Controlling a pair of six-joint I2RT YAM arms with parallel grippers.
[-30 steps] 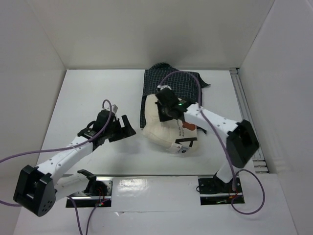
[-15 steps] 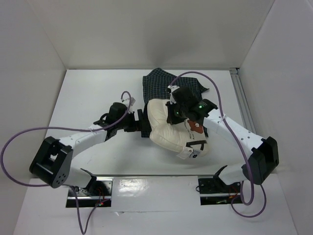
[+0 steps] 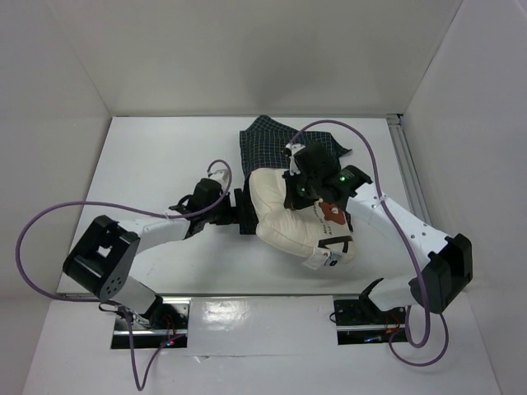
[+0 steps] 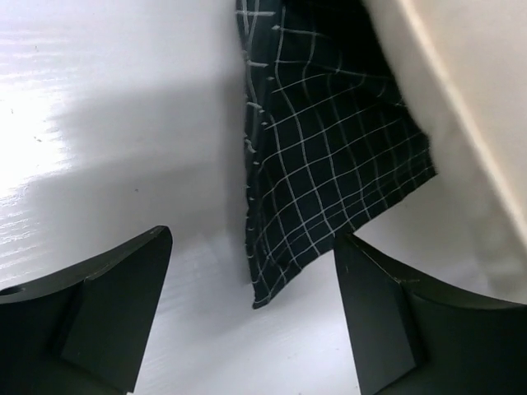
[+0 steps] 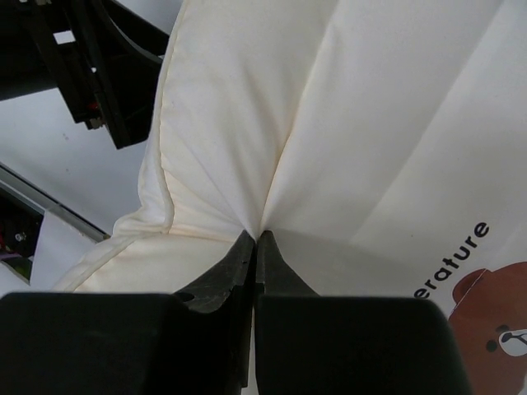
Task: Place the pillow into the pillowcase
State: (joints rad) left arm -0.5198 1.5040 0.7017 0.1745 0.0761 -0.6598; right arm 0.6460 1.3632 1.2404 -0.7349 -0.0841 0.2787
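On the table (image 3: 165, 156): one pillow (image 3: 280, 224), probably one pillowcase (image 3: 263, 138).

White counter (image 3: 156, 164), white walls (image 3: 247, 58).
Walls boxed the glossy counter on three sides; a metal rail (image 3: 414, 185) ran along its right edge.

The top view is bright and evenly lit from overhead. The glossy white desk (image 3: 165, 156) shows only soft grey shadows beside the arms, and a mirror-like strip at 6 o'clock reflects the light. In the left wrist view, glare washes out the desk at 9 o'clock and a broad soft shadow lies toward the centre. The dark navy, white-checked fabric pillowcase (image 4: 329, 164) is sharp, while the black left gripper (image 4: 253, 247) at 6 o'clock is dim. In the right wrist view the plump cream-white pillow (image 5: 370, 123) is softly lit with shaded creases, and the black right gripper (image 5: 255, 240) at 6 o'clock is nearly featureless.
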